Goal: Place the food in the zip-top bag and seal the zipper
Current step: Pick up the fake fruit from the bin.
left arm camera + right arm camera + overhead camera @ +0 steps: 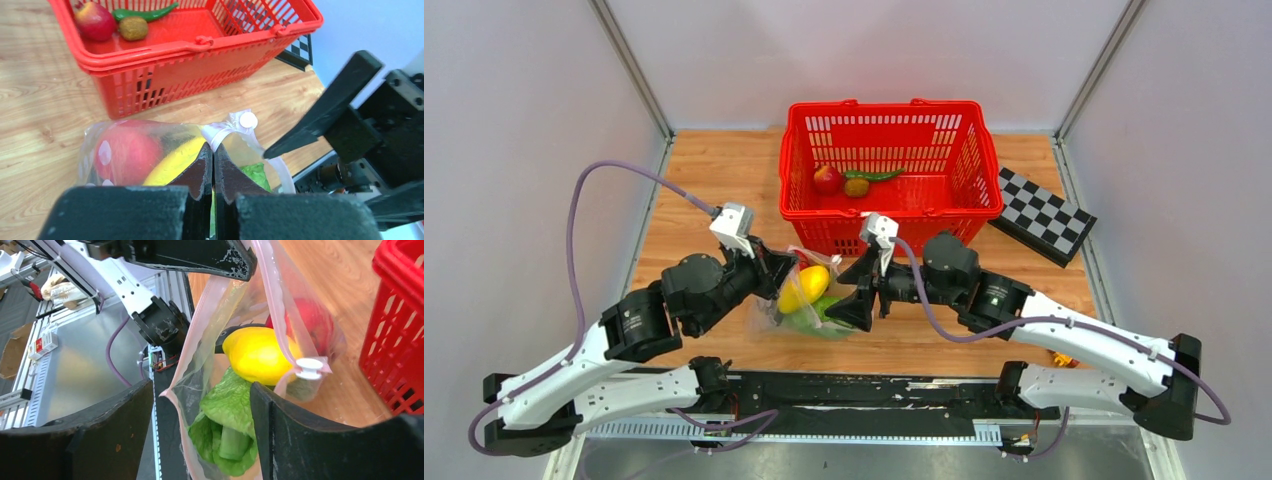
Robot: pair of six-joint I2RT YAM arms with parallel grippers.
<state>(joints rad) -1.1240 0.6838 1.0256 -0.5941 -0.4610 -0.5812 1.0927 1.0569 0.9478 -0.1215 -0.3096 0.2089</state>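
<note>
Just in front of the basket, your left hand (213,162) is squeezed tight on the edge of the zip-top bag (92,150). Its two fingers (199,172) are pressed together with the clear plastic pinched between them. Your right hand (200,390) is spread wide, and the mouth of the bag sits in the gap between its two sides. You cannot tell from these views if that hand touches the plastic.

The bag hangs in the air between both hands. Inside it you can see a yellow lemon (257,355) in the middle. A pale-green lettuce (225,415) lies under the lemon, on the side by your right hand. A red apple (125,152) sits next to the lemon on the basket side. The zipper (276,305) runs along the mouth as a thin pale strip. Its small white piece (248,120) is at the end by your right hand. The mouth is gaping open, not sealed.

Just past the bag stands the red basket (884,135). On its floor, close together, lie a second red apple (827,179), a green chili (874,175) and a small brownish round fruit (856,187). Off to the right, a black-and-white checkered board (1042,215) lies on the bench just beside the basket.
</note>
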